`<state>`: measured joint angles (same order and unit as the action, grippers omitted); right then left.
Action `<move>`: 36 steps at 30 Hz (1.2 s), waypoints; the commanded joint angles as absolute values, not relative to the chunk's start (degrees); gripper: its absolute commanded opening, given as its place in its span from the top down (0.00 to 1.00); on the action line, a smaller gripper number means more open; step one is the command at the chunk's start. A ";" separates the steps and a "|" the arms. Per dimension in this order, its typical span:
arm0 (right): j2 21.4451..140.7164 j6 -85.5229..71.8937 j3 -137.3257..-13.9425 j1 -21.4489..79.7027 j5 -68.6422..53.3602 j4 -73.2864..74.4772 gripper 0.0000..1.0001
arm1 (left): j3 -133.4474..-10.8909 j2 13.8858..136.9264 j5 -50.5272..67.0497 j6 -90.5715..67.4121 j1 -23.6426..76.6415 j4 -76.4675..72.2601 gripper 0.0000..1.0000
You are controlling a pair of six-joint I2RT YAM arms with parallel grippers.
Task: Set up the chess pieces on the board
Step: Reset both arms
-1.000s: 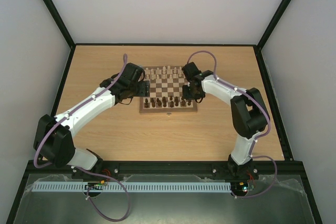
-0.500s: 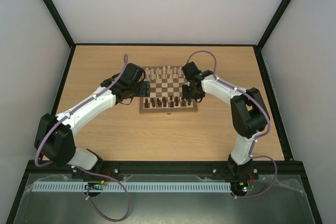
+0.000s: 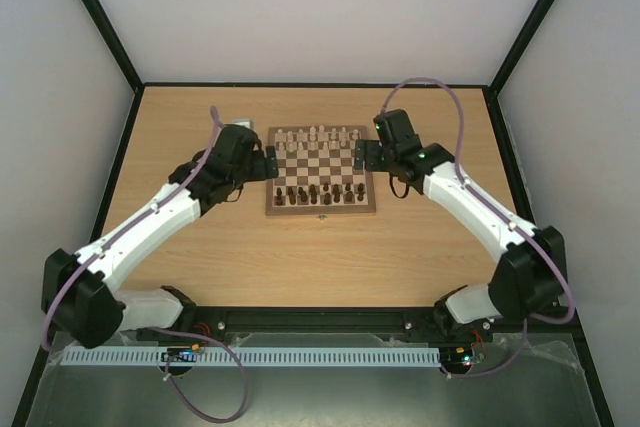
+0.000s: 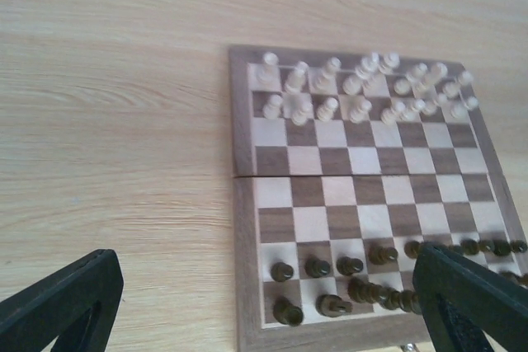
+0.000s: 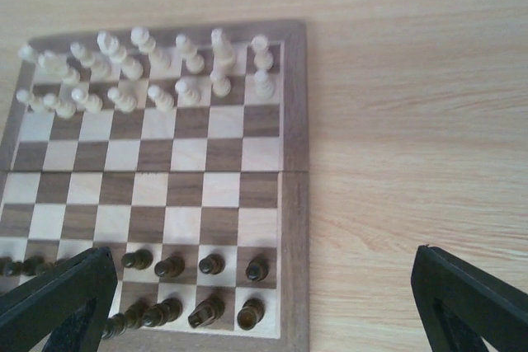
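Table [image 3: 300,257]: pale laminate with wood grain. The board [image 3: 321,162] lies flat at its centre, square and checkered, with a brown frame. The chess pieces [image 5: 210,265], small, dark and turned, occupy the two near rows, some crowded together. Cream-white pieces [image 5: 186,63] occupy the far rows. The left gripper [image 3: 268,162] and right gripper [image 3: 360,156] flank the board's sides, black fingers [image 4: 62,302] spread wide, holding nothing.

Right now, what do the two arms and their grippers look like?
Both the left arm and the right arm have white rounded links joined by chunky black joints. A mauve cable runs along each, looping free near the wrist. The left gripper and right gripper are black, and their fingers show as plain black wedges in the wrist views. No markings are legible.
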<state>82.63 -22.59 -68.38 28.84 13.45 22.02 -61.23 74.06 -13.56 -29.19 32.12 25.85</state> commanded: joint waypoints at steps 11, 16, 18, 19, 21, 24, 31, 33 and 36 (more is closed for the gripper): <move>61.83 -22.91 -39.50 22.62 31.81 -2.96 0.01 | -42.08 63.18 -33.72 -26.95 27.74 0.13 0.01; 59.27 -24.74 -28.20 16.78 33.00 -13.97 0.01 | -38.69 65.94 -25.57 -24.47 16.62 -6.36 0.00; 60.41 -24.22 -24.64 16.29 36.94 -19.77 0.01 | -34.32 65.63 -21.14 -19.71 13.61 -14.32 0.01; 61.37 -23.77 -23.21 16.19 38.42 -23.71 0.01 | -32.23 65.45 -21.23 -19.01 12.78 -17.14 0.00; 63.75 -22.33 -21.38 15.64 40.04 -28.90 0.02 | -27.87 65.04 -19.17 -14.92 11.36 -24.50 0.01; 67.11 -20.19 -21.83 14.26 40.90 -33.33 0.01 | -23.84 65.67 -21.56 -12.83 10.50 -31.14 0.01; 78.24 -18.64 -22.06 11.34 40.56 -43.52 0.01 | -25.07 73.07 -19.42 -11.70 5.85 -36.34 0.00; 81.26 -18.18 -21.93 11.15 41.07 -46.67 0.01 | -24.60 74.91 -18.44 -11.00 4.71 -39.16 0.01; 84.67 -17.51 -24.37 10.93 41.86 -46.28 0.01 | -24.10 78.37 -16.92 -11.11 3.14 -42.92 0.00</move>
